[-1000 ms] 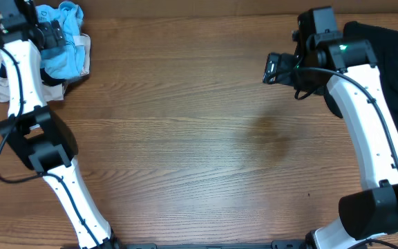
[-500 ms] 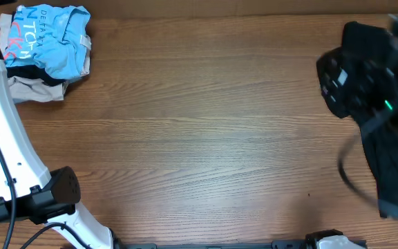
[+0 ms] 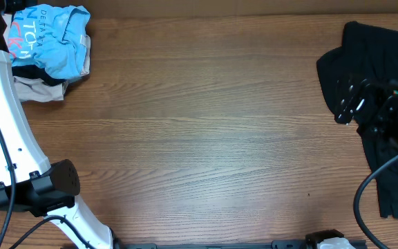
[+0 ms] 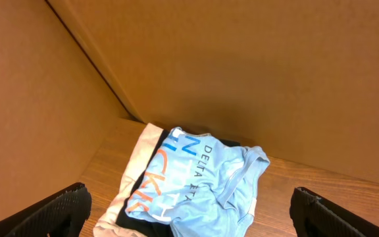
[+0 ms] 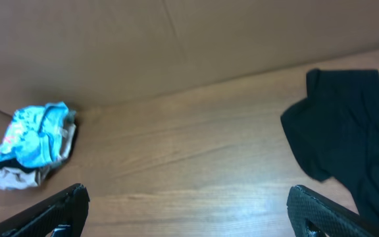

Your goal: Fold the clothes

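**One shirt folded, the black one not yet done**

The light blue T-shirt sits loosely folded, print up, on a small pile in the far-left corner of the tabletop, compact with no clear long axis. The black garment lies rumpled and unfolded by the right edge, its long axis running far to near. The left hand and right hand both gape wide, holding nothing.

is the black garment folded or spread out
Spread out, not folded: the black garment lies loose and rumpled, its irregular outline sprawling, with no neat folded edges.
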Tool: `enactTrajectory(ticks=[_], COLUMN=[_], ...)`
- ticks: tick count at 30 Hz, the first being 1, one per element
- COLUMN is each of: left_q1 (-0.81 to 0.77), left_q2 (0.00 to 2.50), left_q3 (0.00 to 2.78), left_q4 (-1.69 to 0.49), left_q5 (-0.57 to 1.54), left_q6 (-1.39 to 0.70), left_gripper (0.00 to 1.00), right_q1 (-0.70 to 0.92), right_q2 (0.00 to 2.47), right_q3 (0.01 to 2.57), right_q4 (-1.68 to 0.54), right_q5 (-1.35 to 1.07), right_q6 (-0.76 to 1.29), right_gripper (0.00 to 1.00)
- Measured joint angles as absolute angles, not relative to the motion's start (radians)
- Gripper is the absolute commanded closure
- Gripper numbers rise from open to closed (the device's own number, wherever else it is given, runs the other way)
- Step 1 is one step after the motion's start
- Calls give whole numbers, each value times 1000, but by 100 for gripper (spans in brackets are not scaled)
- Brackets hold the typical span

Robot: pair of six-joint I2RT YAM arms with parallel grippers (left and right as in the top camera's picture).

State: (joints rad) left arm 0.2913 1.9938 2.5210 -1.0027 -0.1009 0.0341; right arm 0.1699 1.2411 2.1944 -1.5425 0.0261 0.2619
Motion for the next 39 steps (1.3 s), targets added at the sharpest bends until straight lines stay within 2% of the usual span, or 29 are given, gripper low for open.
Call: enactTrajectory(ticks=[4,8,15,22,29,35,39], left_q1=[291,291,291,291,291,291,291], left_q2=[1994,1994,1994,1994,1994,1994,1994], left_q3=[2521,2521,2521,2521,2521,2521,2521], left_q4=[-1002,-1003,-1002,-1003,-1003,-1002,-1003], left_q5=[-101,-101,-101,-101,-101,-101,-101], left_q6=[34,34,34,35,34,34,34], left_gripper=[0,0,0,0,0,0,0], right_q1=[170,170,156,47,28,27,27], right_q2=[1247,1201,923,630,374,186,131], right_q3=[2174,2020,1458,934,424,162,83], right_q4=[-1516,-1361,-849,-447,-68,25,30], right_q5=[56,105,117,30,-14,16,45], right_q6=[261,261,262,262,293,414,468], right_gripper=[0,0,0,0,0,0,0])
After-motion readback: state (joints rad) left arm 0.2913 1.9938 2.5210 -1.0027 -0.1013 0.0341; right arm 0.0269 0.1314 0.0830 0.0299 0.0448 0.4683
